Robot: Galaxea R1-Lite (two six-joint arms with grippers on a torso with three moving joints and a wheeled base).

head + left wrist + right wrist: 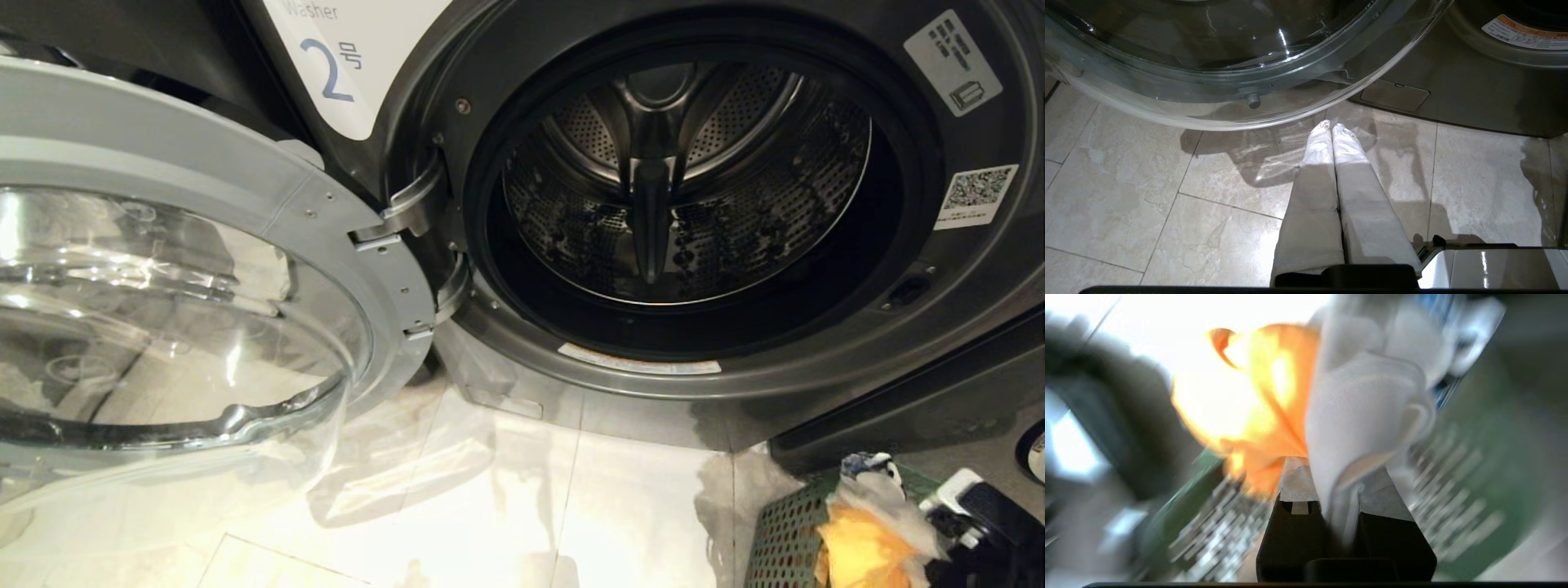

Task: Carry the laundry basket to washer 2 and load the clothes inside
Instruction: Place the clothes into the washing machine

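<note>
Right gripper (1337, 486) is clamping a fold of the clothes (1355, 416): your fingers (1298, 484) are pinching the white garment, with the yellow-orange one (1257, 400) bunching against it, probably caught in the same pinch. In the head view that bundle (878, 527) is sitting over the laundry basket (784, 531), which is resting on the floor tiles (531, 506) at the lower right, just in front of washer 2 (816, 359). The door (188, 327) is hanging wide open to the left and the drum (686, 180) is looking empty. Left gripper (1331, 134) is idling with fingers pressed together, holding nothing, pointing at the floor under the door glass. Handling-wise you're dealing with light, limp fabric: it's going to drape and swing, and a shallow pinch on one fold could slip or drop the second garment. Grip deep into the bunched middle, not a loose edge. I'd judge trailing cloth snagging on the basket rim or the door seal as the main risk going in.
</note>
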